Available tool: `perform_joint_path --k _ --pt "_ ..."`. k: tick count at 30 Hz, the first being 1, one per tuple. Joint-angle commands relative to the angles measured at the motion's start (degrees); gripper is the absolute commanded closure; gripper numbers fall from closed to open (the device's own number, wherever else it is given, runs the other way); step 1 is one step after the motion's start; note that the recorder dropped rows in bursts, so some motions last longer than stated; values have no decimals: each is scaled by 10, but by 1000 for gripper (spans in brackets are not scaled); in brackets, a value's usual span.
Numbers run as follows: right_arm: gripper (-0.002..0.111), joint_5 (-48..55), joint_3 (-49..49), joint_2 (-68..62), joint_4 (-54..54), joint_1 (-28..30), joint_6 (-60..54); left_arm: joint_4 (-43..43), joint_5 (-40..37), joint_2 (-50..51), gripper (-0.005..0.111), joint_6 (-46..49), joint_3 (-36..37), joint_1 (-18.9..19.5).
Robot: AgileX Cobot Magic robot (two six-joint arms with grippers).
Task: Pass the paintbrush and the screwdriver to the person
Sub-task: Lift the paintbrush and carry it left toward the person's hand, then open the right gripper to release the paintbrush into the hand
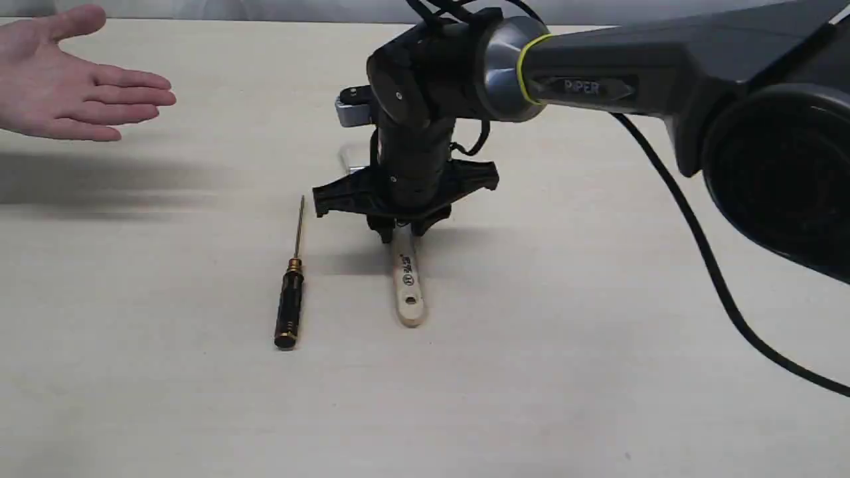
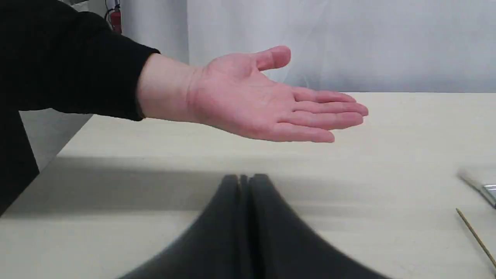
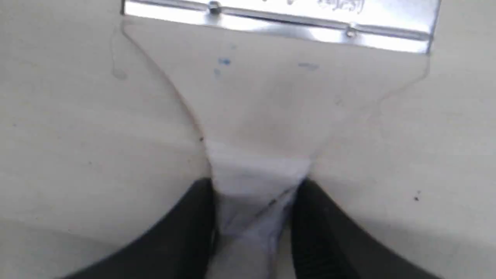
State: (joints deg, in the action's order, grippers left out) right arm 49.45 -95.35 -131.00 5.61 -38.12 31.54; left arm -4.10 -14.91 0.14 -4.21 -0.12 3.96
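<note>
exterior view has our right end effector [image 1: 402, 232] pinching the brush [image 1: 408, 285] by its handle, flat on the bench [image 1: 597, 372], so we judge pickup underway, and next calls for lifting toward the hand [image 1: 66, 79].

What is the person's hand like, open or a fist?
Open: the person's hand is spread flat, palm up, holding nothing.

Right gripper [image 1: 400, 234] mostly blocks the bristle end of the paintbrush [image 1: 407, 285], and the person's hand [image 1: 66, 86] gets cropped near the wrist.
</note>
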Motion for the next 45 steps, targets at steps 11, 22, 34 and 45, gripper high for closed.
perform_joint_path --k 11,22,34,45 --pt "104 -20 7 83 -65 0 -103 1 6 -1 107 -1 1 -3" --pt "104 -84 -3 207 -199 0 -222 3 6 -1 107 -1 1 -3" --pt "104 -109 -157 91 -302 -60 -381 3 6 -1 107 -1 1 -3" --pt "88 -76 -186 1 -316 -67 -461 3 6 -1 107 -1 1 -3"
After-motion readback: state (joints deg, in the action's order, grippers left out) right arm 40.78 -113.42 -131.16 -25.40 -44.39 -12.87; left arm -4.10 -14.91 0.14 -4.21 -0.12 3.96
